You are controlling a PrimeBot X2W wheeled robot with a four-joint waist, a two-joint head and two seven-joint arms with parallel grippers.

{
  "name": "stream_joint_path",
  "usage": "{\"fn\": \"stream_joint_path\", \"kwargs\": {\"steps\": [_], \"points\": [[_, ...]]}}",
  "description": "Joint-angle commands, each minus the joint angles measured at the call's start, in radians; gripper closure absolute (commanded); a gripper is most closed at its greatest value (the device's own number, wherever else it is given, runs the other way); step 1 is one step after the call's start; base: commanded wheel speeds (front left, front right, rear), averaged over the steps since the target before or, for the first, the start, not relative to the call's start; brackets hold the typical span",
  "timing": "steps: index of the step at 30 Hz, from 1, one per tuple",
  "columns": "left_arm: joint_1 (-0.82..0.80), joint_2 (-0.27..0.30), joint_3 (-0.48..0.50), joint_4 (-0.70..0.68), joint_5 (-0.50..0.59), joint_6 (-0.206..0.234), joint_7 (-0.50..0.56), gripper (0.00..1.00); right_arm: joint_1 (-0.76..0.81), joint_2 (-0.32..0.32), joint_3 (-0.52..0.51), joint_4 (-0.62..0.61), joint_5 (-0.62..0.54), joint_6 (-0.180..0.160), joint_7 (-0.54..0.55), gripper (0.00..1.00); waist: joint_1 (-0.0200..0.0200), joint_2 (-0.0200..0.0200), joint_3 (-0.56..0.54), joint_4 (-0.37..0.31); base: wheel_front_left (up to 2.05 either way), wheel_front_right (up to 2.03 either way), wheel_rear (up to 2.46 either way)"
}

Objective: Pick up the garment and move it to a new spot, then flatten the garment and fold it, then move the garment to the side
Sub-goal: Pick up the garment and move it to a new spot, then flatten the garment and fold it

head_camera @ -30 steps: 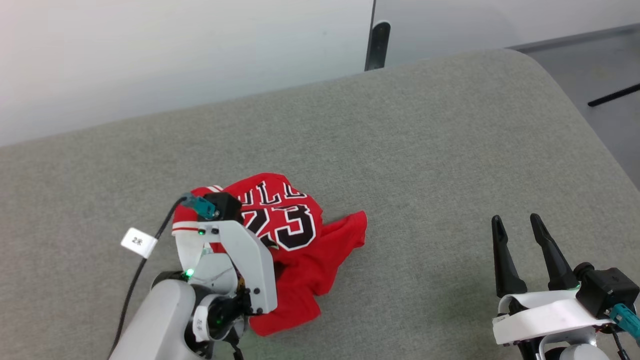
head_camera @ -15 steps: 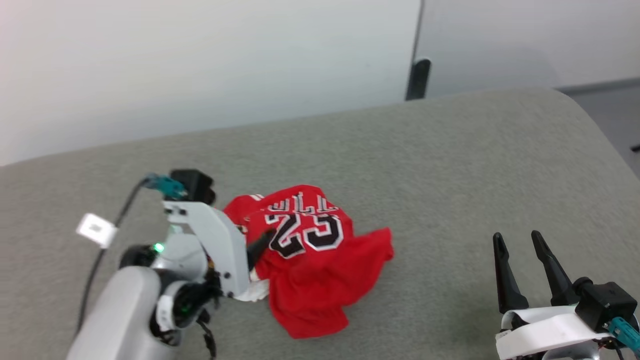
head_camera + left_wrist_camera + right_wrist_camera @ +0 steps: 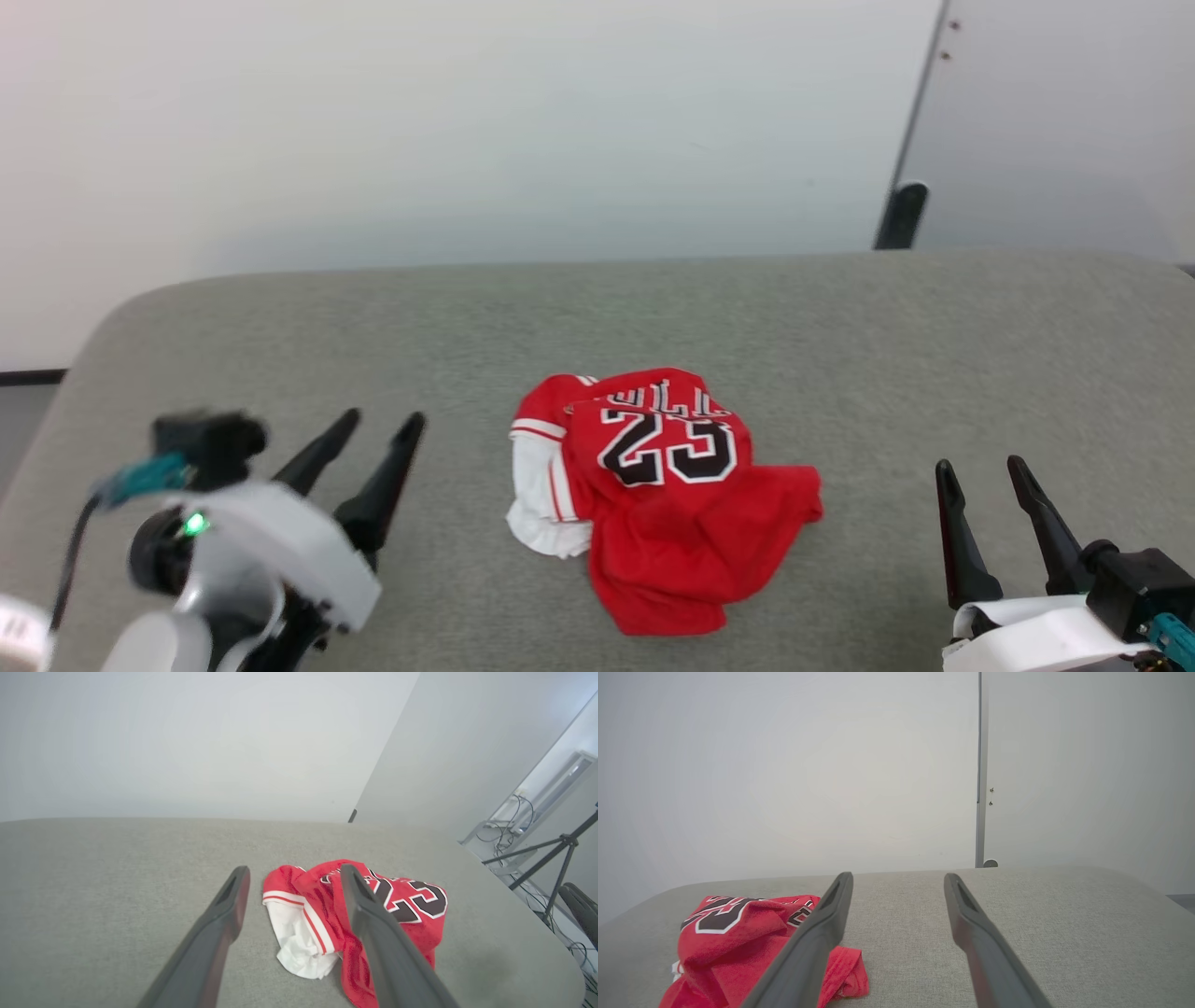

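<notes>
Red jersey (image 3: 663, 504) is sitting in a crumpled heap roughly in the middle of the grey cloth-covered desk (image 3: 840, 327), a bit closer to the near edge than the far one. It isn't flat or folded, just bunched up. The black "23" with white outline faces up on top of the pile, and the lettering above it is creased so I can't really read it. A white sleeve with red-striped trim pokes out on the side toward the desk's left edge, and loose red fabric spills toward the near edge and the right.

Left gripper (image 3: 384, 416) is over the near-left part of the desk, both dark fingers spread wide apart with nothing between them. It's beside the jersey, not touching it. In its wrist view the white sleeve shows through the gap between the fingers, farther along the desk.

Right gripper (image 3: 978, 462) is by the near-right corner, well apart from the jersey, fingers also spread and empty.

Past the far edge there's a plain pale wall (image 3: 467, 140) and a short dark post (image 3: 901, 217). The left wrist view also catches a black tripod (image 3: 560, 858) off the right edge.
</notes>
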Motion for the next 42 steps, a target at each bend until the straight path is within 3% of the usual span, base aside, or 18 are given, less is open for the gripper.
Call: {"fn": "stream_joint_path", "kwargs": {"steps": [1, 10, 19, 29, 42], "points": [[0.027, -0.001, 0.011, 0.0, 0.013, -0.008, -0.041, 0.0, 0.014, -0.003, -0.005, 0.003, -0.01, -0.001, -0.001, 0.0, 0.0, 0.0, -0.031, 0.043, 0.0, 0.0, 0.0], [0.196, 0.005, 0.114, 0.039, 0.057, -0.036, -0.359, 0.0, 0.046, 0.001, -0.027, 0.008, -0.016, -0.001, -0.001, 0.0, 0.0, 0.0, -0.062, 0.097, 0.0, 0.0, 0.0], [0.296, -0.009, 0.135, 0.118, 0.125, -0.042, -0.553, 0.0, 0.075, 0.012, -0.033, 0.014, -0.022, -0.001, -0.001, 0.0, 0.0, 0.0, -0.073, 0.134, 0.0, 0.0, 0.0], [0.295, -0.015, 0.138, 0.157, 0.128, -0.057, -0.588, 0.0, 0.057, 0.012, -0.014, 0.023, -0.027, -0.001, -0.001, 0.0, 0.0, 0.0, -0.073, 0.127, 0.0, 0.0, 0.0], [0.279, -0.032, 0.119, 0.151, 0.116, -0.045, -0.58, 0.0, 0.054, 0.008, -0.044, 0.013, -0.03, -0.001, -0.001, 0.0, 0.0, 0.0, -0.046, 0.034, 0.0, 0.0, 0.0]]}}
